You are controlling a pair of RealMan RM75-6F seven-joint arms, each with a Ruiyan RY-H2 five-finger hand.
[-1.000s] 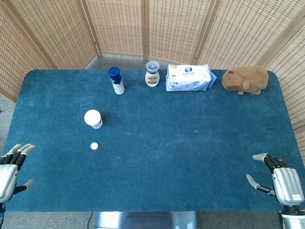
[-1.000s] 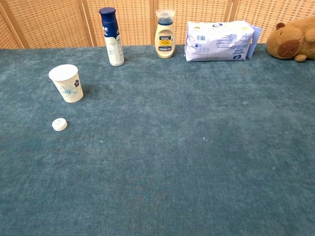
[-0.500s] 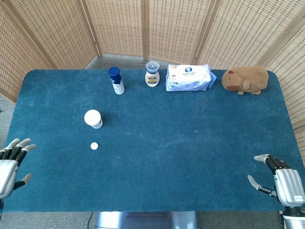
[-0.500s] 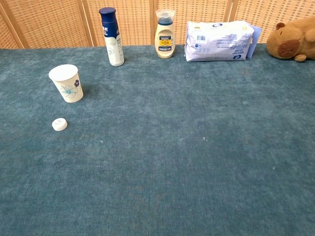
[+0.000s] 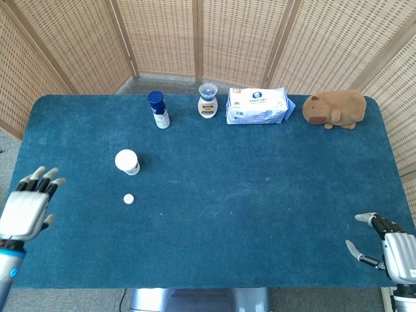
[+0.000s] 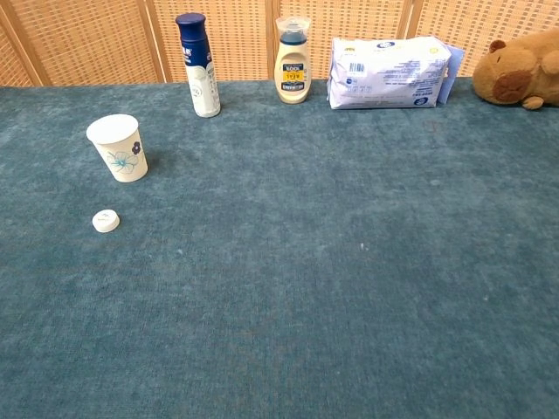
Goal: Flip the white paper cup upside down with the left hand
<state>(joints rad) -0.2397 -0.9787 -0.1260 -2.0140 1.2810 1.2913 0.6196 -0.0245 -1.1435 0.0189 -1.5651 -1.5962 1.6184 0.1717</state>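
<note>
Blue-carpeted surface (image 5: 260,214), head view: it carried everything.
White paper cup (image 5: 127,161): stood upright, mouth up, left of centre, a small white cap (image 5: 129,199) just in front.
Left robot hand (image 5: 27,207): hovered at the near-left edge, fingers spread wide, holding nothing, well apart from the cup.
Right robot hand (image 5: 390,250): at the near-right corner, fingers apart, holding nothing.
Chest view: cup (image 6: 117,147) upright with a flower print; neither hand showed.
Back row: blue-capped bottle (image 6: 197,64), yellow bottle (image 6: 293,59), wipes pack (image 6: 389,72), plush toy (image 6: 518,73).
</note>
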